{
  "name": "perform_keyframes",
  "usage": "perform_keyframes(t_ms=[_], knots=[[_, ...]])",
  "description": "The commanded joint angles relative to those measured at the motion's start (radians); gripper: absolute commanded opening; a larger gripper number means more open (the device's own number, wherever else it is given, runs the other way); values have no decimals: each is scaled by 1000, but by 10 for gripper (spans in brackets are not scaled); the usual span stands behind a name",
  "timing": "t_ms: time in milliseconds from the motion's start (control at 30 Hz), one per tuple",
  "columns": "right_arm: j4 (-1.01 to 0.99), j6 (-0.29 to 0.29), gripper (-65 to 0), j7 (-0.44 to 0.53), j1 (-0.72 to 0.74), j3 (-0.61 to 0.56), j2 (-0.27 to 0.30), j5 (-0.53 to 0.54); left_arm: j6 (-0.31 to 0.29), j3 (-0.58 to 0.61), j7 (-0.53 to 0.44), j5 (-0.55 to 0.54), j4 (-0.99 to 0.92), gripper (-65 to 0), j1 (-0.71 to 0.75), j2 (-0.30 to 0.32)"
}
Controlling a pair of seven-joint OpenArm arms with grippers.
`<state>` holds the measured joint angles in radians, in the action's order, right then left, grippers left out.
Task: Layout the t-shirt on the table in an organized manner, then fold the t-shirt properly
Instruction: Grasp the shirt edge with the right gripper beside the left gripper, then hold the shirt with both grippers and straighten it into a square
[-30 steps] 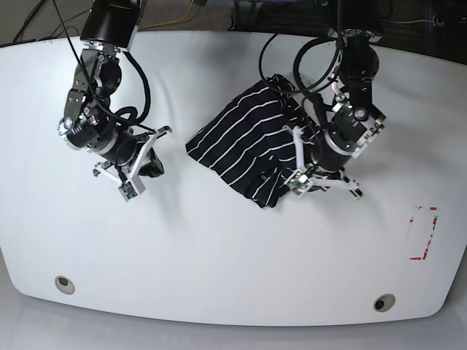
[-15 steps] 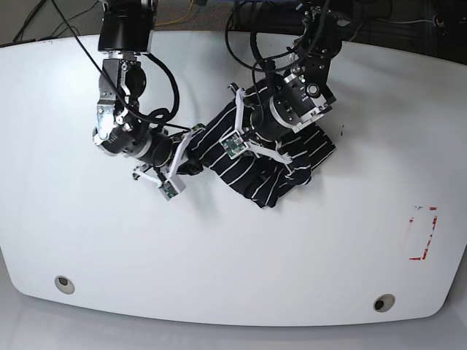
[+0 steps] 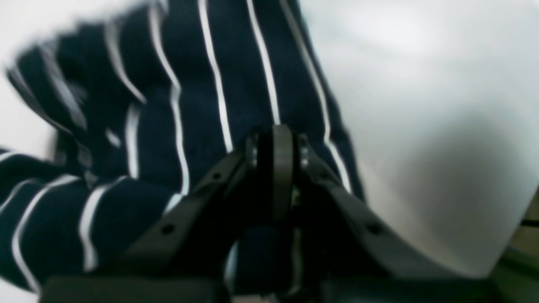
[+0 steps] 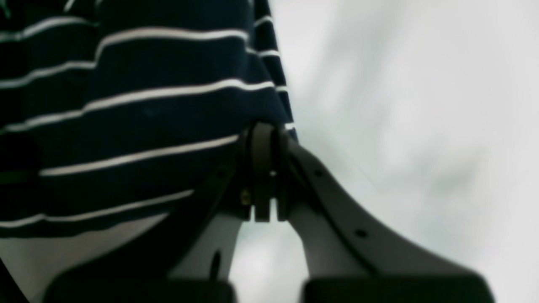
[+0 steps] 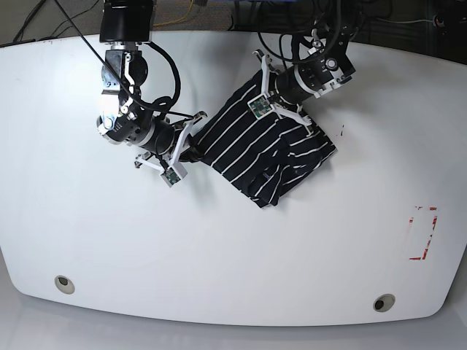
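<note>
Base view: the t-shirt (image 5: 264, 149) lies bunched and part-folded on the far middle of the table (image 5: 233, 255), its striped body slanting from upper right to lower left, one lower corner pointing toward the near edge. At its upper edge the left gripper (image 5: 264, 93) meets the cloth; at its left corner the right gripper (image 5: 191, 140) does the same. Left wrist view: the left gripper (image 3: 276, 145) has its jaws pressed together over the t-shirt (image 3: 202, 126), apparently pinching a fold, though blur hides how much fabric lies between them. Right wrist view: the right gripper (image 4: 264, 134) shows jaws likewise closed at the hem of the t-shirt (image 4: 139, 109), with bare table (image 4: 400, 105) beside it; whether cloth is truly caught cannot be told for certain.

Risks, as judged from this arrangement. Each pinch sits at the very edge of the fabric, so a brisk pull may slip the hem free and drop that corner. If several layers are caught together, spreading the arms would drag the bundle rather than open it. The two hold points lie near each other on one side; lifting from them could leave the free side crumpled. The red-marked rectangle (image 5: 423, 233) and the grommets (image 5: 384, 302) lie well apart from the garment and pose no snag.
</note>
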<state>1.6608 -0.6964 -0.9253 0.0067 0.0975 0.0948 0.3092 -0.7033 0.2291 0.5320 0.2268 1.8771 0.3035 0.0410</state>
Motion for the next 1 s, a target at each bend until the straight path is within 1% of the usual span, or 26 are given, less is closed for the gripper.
perform_keyframes(t_ms=[0, 200, 300, 367, 567, 767, 900, 967], knots=[[19, -2, -629, 18, 5, 29, 13, 12, 26, -52, -36, -7, -21, -627, 9, 0], [19, -2, -629, 18, -7, 43, 20, 12, 23, -179, -77, -8, -47, -627, 29, -3], [20, -2, -629, 18, -17, 44, 21, 12, 18, -211, -79, -13, -37, -627, 36, -3], [23, -2, -629, 18, -23, 44, 23, 12, 5, -219, -79, -16, -20, -627, 38, -3], [35, -2, -629, 18, -29, 44, 23, 18, 5, -250, -77, -70, 46, -627, 24, -3], [74, -2, -629, 16, -29, 40, 18, 20, 5, -250, -74, -74, 74, -627, -17, -6], [105, -2, -629, 16, -18, 37, 12, 20, 5, -253, -75, -74, 75, -627, -43, -31], [108, -2, -629, 16, 9, 28, -4, 20, 5, -254, -77, -73, 75, -627, -54, -42]])
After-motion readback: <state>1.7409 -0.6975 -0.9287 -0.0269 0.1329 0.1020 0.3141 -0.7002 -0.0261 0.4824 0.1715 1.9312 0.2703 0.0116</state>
